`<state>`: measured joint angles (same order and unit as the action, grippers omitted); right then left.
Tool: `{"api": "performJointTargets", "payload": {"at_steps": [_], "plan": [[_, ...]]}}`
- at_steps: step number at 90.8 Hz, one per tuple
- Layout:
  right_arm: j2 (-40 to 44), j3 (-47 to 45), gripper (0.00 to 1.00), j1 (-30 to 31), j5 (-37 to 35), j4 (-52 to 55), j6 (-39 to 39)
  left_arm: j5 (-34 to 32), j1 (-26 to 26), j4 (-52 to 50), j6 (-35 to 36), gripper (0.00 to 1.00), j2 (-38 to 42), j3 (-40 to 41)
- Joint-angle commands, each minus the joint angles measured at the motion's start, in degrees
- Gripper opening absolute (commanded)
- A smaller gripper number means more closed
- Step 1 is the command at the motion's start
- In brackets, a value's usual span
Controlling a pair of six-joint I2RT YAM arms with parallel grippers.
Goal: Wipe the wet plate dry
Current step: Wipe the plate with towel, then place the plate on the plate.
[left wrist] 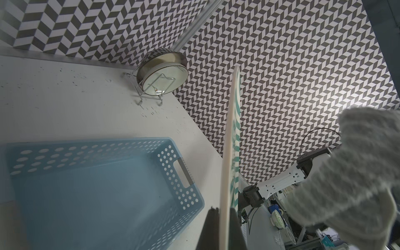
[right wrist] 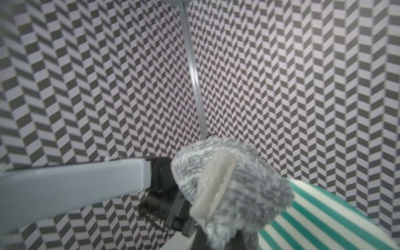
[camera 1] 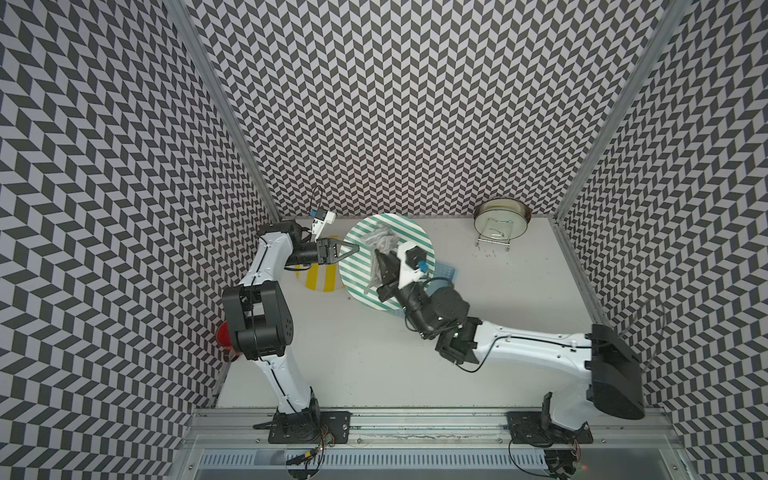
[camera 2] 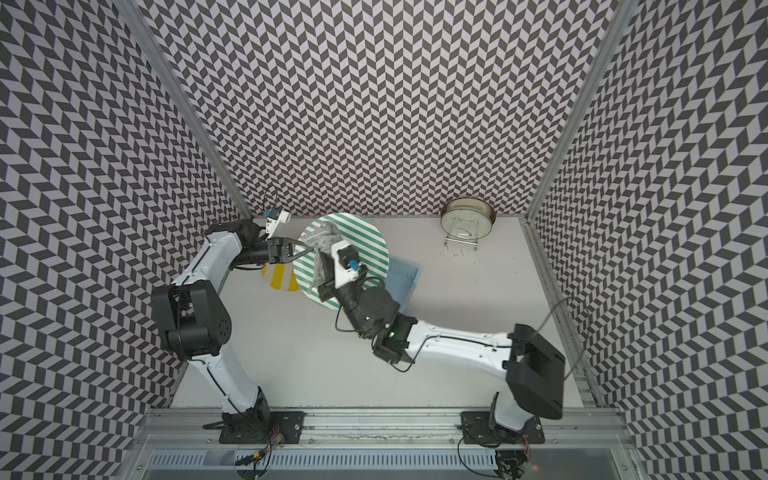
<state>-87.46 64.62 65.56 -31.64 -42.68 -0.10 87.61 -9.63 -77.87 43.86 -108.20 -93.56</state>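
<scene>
Your left arm point(camera 1: 266, 266) and right arm point(camera 1: 536, 349) have white shells, bulky black joints, thin black cables and small screws; the left gripper point(camera 1: 355, 248) is black with angular fingers.

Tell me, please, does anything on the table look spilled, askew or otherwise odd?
Small dark specks lie scattered on the table in front of the wire rack, like crumbs or drops; what they are I cannot tell. Nothing else stands out.
</scene>
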Motion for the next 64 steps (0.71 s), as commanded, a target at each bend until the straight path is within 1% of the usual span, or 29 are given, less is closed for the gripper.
{"api": "performJointTargets", "payload": {"at_steps": [1, 14, 31, 46, 53, 64], "plan": [[5.7, -5.5, 0.0, -2.4, -2.7, 9.0, -6.0, 8.2, -3.3, 0.1, -0.6, 0.0, -2.1, -3.6], [13.3, -13.4, 0.0, -6.0, -3.7, 12.4, -9.4, 9.0, -6.1, 0.1, -3.1, 0.0, -3.7, -7.3], [19.2, -19.6, 0.0, -10.2, -6.2, 18.6, -14.1, 8.9, -6.4, 0.1, -6.6, 0.0, -4.0, -13.2], [24.1, -23.9, 0.0, -16.0, -4.7, 24.9, -19.2, 6.9, -6.9, 0.1, -9.0, 0.0, -5.5, -17.9], [26.8, -25.9, 0.0, -17.5, -5.1, 27.4, -19.4, 6.0, -8.7, 0.2, -10.0, 0.0, -6.9, -18.9], [30.7, -28.9, 0.0, -18.5, -6.5, 29.8, -18.8, 4.3, -12.9, 0.1, -10.3, 0.0, -9.0, -19.4]]}}
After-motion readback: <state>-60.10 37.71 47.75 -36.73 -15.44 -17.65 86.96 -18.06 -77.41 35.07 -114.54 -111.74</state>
